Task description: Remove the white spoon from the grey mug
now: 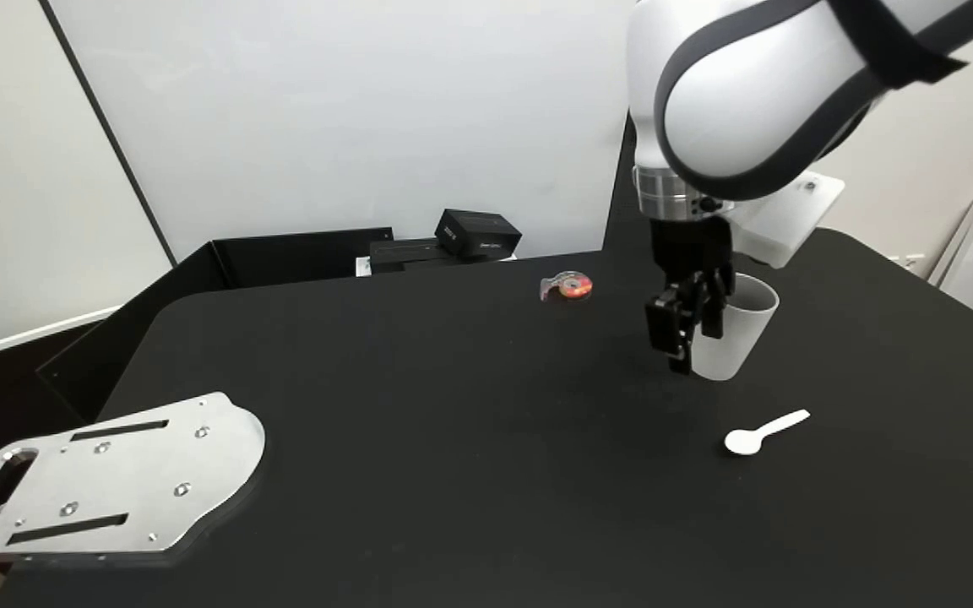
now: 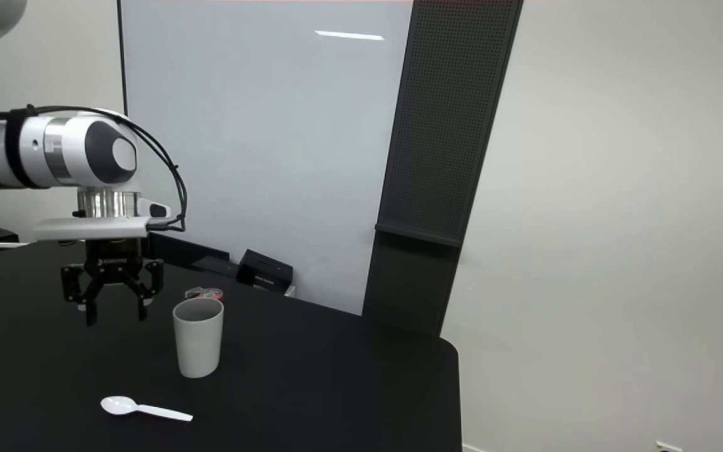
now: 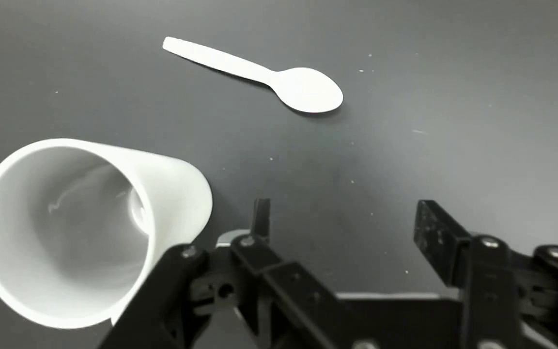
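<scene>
The white spoon point(image 1: 744, 442) lies flat on the dark table, outside the mug. It also shows in an exterior view point(image 2: 122, 405) and in the wrist view point(image 3: 308, 89). The grey mug point(image 2: 199, 345) stands upright; it also shows in an exterior view point(image 1: 733, 342) and in the wrist view point(image 3: 175, 182). Its inside looks empty in the wrist view, and its handle cannot be made out. My gripper point(image 3: 342, 206) is open with nothing between its fingers. It hovers above the table beside the mug, apart from mug and spoon, in both exterior views point(image 1: 696, 348) point(image 2: 117, 316).
A small tape dispenser point(image 1: 573, 285) lies behind the mug, near the table's back edge. A silver metal plate point(image 1: 191, 473) sits at the table's left edge. Black boxes point(image 1: 478, 235) stand beyond the back edge of the dark table point(image 1: 419, 439).
</scene>
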Robot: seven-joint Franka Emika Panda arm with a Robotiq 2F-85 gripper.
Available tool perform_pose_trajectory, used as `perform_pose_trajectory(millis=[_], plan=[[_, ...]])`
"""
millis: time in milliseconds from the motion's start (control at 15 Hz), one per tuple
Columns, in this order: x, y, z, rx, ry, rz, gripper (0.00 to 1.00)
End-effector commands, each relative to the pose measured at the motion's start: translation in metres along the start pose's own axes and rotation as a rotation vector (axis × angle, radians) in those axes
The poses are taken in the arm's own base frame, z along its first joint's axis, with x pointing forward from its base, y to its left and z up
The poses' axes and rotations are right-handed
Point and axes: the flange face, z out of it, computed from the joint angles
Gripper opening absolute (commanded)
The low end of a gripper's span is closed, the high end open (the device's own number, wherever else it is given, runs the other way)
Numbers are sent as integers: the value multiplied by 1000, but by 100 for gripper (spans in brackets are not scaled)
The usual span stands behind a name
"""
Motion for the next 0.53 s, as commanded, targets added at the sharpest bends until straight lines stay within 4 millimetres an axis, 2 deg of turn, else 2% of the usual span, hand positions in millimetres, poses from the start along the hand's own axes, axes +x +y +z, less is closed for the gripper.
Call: perform_pose_trajectory(millis=[0,467], plan=[[2,0,-21,70,40,177,100],[11,4,-30,128,165,475,100]])
